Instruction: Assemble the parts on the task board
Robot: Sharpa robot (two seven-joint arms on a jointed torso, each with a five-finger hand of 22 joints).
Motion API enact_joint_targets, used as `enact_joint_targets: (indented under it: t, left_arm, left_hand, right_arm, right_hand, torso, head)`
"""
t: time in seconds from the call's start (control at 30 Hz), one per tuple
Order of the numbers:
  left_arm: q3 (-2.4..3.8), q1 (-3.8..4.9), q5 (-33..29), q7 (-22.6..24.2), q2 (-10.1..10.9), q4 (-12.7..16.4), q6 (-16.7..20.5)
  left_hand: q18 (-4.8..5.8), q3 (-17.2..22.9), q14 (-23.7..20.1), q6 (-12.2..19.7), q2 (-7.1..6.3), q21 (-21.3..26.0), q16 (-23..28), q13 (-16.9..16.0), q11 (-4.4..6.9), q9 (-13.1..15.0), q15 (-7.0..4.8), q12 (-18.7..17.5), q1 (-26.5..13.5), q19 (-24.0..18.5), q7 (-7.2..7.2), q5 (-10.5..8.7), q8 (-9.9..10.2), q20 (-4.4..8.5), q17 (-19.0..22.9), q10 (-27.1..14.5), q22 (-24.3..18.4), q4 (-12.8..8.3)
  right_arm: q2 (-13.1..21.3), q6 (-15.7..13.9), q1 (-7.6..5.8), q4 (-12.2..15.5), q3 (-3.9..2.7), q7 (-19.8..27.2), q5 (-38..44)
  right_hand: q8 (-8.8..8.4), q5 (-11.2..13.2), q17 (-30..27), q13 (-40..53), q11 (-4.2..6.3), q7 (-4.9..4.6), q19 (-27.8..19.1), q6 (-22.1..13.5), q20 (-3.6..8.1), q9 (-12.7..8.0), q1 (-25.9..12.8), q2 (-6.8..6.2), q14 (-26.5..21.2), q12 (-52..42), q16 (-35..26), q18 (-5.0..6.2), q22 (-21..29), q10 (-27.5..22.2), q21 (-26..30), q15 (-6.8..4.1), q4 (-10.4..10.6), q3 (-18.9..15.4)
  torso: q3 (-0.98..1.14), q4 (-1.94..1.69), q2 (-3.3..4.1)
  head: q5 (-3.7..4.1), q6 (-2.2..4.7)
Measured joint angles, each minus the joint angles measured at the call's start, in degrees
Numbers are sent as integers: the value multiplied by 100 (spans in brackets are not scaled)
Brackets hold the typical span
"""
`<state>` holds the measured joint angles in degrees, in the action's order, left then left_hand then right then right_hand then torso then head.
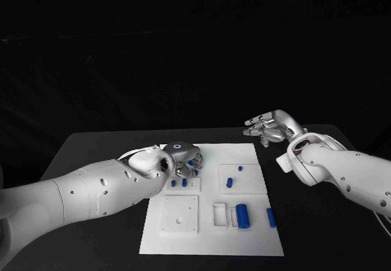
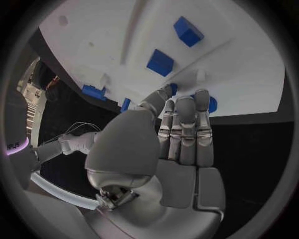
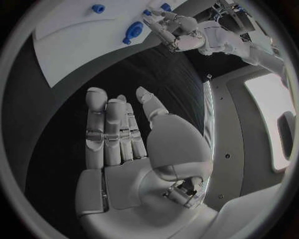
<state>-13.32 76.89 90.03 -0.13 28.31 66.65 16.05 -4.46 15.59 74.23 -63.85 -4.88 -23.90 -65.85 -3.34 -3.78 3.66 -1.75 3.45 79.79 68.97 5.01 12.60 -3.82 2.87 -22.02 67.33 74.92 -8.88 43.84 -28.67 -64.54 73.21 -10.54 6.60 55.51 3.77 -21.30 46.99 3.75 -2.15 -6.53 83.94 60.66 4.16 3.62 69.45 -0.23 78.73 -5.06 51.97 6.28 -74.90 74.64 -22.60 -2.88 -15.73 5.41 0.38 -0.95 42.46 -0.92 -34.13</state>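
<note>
Task board (image 1: 251,241) carried eight blue parts (image 1: 243,215) by our count; left hand (image 1: 181,157) touched one, grip unclear; right hand (image 1: 268,128) flat, empty.

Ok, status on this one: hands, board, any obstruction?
Left hand over task board's far-left corner, fingertips at a blue part, grasp unclear. Right hand open, off board. No obstruction visible.

Dim room, brightly lit task board (image 1: 248,151) — wrist views bend at edges.
</note>
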Motion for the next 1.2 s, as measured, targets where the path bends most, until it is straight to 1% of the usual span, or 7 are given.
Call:
enact_joint_targets:
  t: [0.27, 0.3, 0.5, 0.6, 0.87, 1.07, 1.2]
  left_arm:
    - [0, -5, 5, 3, -23, -96, -11]
    - [0, -5, 5, 3, -25, -102, -15]
    - [1, -9, 5, 3, -39, -130, -64]
    - [1, -14, 5, 3, -45, -131, -90]
    - [1, -31, -1, 13, -78, -131, -134]
    - [3, -50, -4, 15, -98, -170, -165]
    - [8, -66, -5, 15, -107, -189, -182]
  left_hand:
    - [1, 132, 0, 0, 23, -82, 0, 0, 0, 0, 0, 0, -23, -30, 0, -10, 0, 10, 0, 0, 0, 92]
    - [1, 145, 19, 0, 25, -82, 0, 0, 0, 0, -19, 0, -20, -30, 0, -29, 0, 11, 0, 0, 0, 105]
    - [1, 123, 82, -21, 46, -125, -45, -1, 22, 1, -20, 0, 1, -29, 21, -69, 0, 10, -26, 22, -1, 127]
    - [0, 95, 82, 32, 44, -125, -45, -1, 22, 0, -20, 0, -1, -29, -32, -69, 0, 10, -30, 22, -1, 155]
    - [1, -14, 82, 189, -67, -109, -45, -1, -3, -7, -20, 0, -37, -29, -103, -113, 0, 10, -30, -3, -1, 264]
    - [2, -77, 82, 225, -67, -56, -45, -1, -30, -7, -20, 0, -37, -29, -103, -113, 0, 10, -30, -31, -1, 296]
    - [2, -77, 133, 184, -27, -56, -45, 1, -6, -7, -30, 0, 3, -29, -20, -113, 0, 10, -30, -7, -1, 296]
  right_arm:
    - [-7, 11, 0, 8, -1, 1, 3]
    - [-8, 12, 0, 8, -1, 2, 4]
    - [-13, 24, 0, 11, -1, 3, 5]
    - [-16, 30, 0, 12, -1, 4, 5]
    - [-23, 41, 0, 17, -1, 5, 7]
    - [-30, 48, 0, 26, -1, 6, 7]
    - [-34, 53, 0, 27, 0, 7, 8]
  right_hand:
    - [0, 0, -8, 0, 0, 1, 0, 1, 0, 0, 0, 0, 0, 0, 0, 0, 0, -1, 28, 0, 0, 0]
    - [0, 0, -8, 1, 1, 2, 0, 2, 0, 0, 0, 0, 0, 0, 0, 0, 0, -1, 28, 0, 0, 0]
    - [0, 0, -8, 1, 1, 9, 0, 8, 0, 0, 0, 0, 0, 0, 0, 1, 0, -2, 28, 0, 0, 0]
    - [0, 0, -8, 1, 1, 9, 0, 9, 0, 0, 0, 0, 0, 0, 0, 1, 0, -2, 28, 0, 0, 0]
    - [0, 0, -20, 2, 3, 9, 1, 9, 0, 0, 1, 0, 0, 30, 0, 2, 0, -4, 27, 0, 0, 0]
    - [0, 0, -20, 2, 10, 10, 1, 10, 0, 0, 1, 0, 0, 30, 0, 7, 0, -12, 27, 0, 0, 0]
    - [0, 0, -26, 2, 10, 10, 10, 10, -9, 0, 1, 0, 0, 29, 0, 31, 0, -12, 26, 0, 0, 0]
  torso:
    - [3, 1, -2]
    - [3, 1, -2]
    - [7, 1, -3]
    - [7, -1, -4]
    - [7, -2, -4]
    - [7, -1, -1]
    - [7, -1, 0]
  head:
    - [4, 5]
    - [4, 5]
    - [12, -8]
    - [16, -15]
    - [21, -10]
    - [18, -9]
    - [28, -19]
